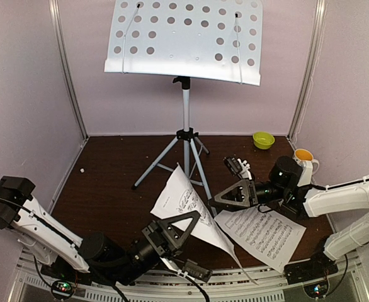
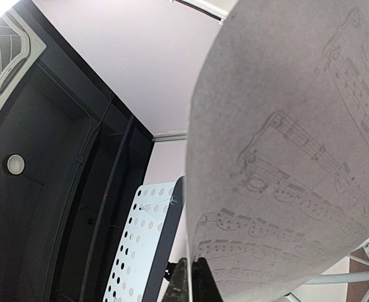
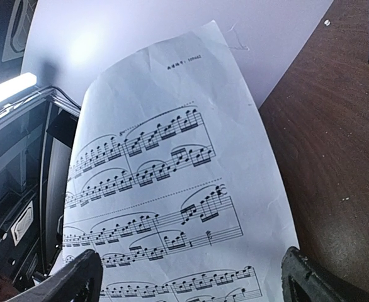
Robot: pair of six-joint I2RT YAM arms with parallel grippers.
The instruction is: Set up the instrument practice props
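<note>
A dark brown worktop (image 1: 109, 179) forms the floor of a booth with pale lilac walls (image 1: 27, 94). The tall music stand (image 1: 186, 135) stands on its tripod at the middle back, with its white perforated desk tilted high above the arms. In the back right corner sits a yellow-green bowl (image 1: 263, 139). Nearer the right arm is a white mug (image 1: 305, 157) with an orange inside.

The left gripper (image 2: 193, 277) is fully closed, pinching the upper edge of the raised page (image 1: 183, 201). This sheet of music hangs down over the worktop in front of the stand's legs, curved, with its printed side towards the right arm. The right gripper (image 3: 194, 280) has its jaws spread wide and clamps nothing. The raised page fills the space just ahead of it, and whether either finger touches the paper cannot be told. The second page (image 1: 263, 234) lies flat on the worktop, just below the right gripper on its near side.
</note>
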